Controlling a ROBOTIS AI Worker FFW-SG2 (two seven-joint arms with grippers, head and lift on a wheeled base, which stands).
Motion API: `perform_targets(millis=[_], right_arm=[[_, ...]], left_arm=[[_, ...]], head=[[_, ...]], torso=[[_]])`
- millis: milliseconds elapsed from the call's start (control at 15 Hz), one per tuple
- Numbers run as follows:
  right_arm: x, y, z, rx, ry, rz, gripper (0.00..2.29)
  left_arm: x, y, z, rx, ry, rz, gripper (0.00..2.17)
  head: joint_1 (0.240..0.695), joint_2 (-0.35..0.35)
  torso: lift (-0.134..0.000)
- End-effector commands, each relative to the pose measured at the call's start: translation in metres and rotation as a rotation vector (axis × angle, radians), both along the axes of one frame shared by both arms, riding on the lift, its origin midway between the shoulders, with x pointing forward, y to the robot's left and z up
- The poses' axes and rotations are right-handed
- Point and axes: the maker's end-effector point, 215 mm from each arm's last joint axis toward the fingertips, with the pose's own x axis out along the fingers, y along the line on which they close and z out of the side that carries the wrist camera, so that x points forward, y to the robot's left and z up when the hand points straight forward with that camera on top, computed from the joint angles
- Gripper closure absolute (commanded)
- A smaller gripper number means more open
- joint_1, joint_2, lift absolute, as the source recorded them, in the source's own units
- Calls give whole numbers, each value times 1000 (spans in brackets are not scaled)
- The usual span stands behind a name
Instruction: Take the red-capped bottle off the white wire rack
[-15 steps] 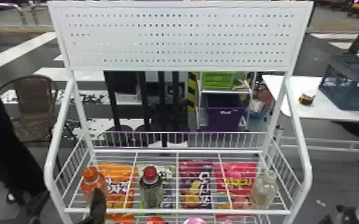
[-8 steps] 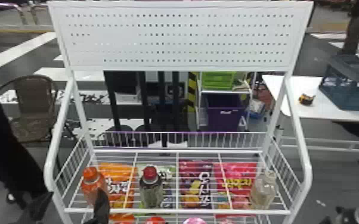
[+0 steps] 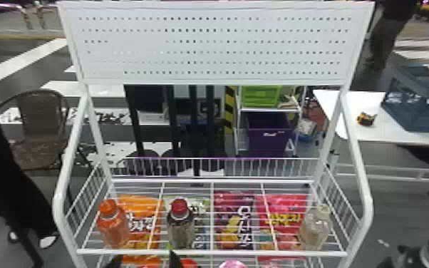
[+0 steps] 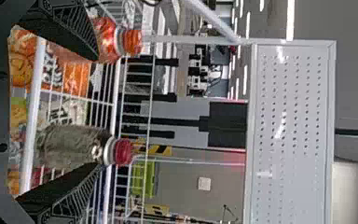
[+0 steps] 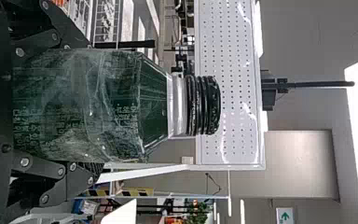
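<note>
The left tool [image 4: 95,112], empty, gapes wide by the front edge of the white wire rack [image 3: 212,253], likely to admit the red-capped bottle [image 3: 181,228]; the right tool [image 5: 86,109] clasps a black-capped bottle [image 5: 116,112].

I note an orange bottle [image 3: 114,228] at left, a clear bottle [image 3: 314,230] at right — snack bags [image 3: 291,205] between. Beyond: purple bin [image 3: 269,140] below green crate [image 3: 260,96] — blue-grey crate [image 3: 427,114] on white counter [image 3: 395,137].

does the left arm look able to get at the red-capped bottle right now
Probably yes: the left gripper is open, and the red-capped bottle rises above the rack's front rail. The bottle sits nearly in line with one finger, so a sideways shift may be needed first.
</note>
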Motion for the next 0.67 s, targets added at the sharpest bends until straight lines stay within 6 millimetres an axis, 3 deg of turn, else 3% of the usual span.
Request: perform_targets(millis=[0, 267, 600], right_arm=[[0, 0, -3, 1, 6, -1, 1217], [-1, 0, -1, 9, 4, -1, 1217], [-2, -1, -6, 11, 11, -3, 1217]], left_arm=[[9, -40, -26, 5, 26, -62, 87], [38, -59, -41, 30, 38, -82, 83], [68, -56, -58, 80, 64, -69, 87]], head=[[499, 0], [499, 0], [499, 0]], torso=[[0], [0], [0]])
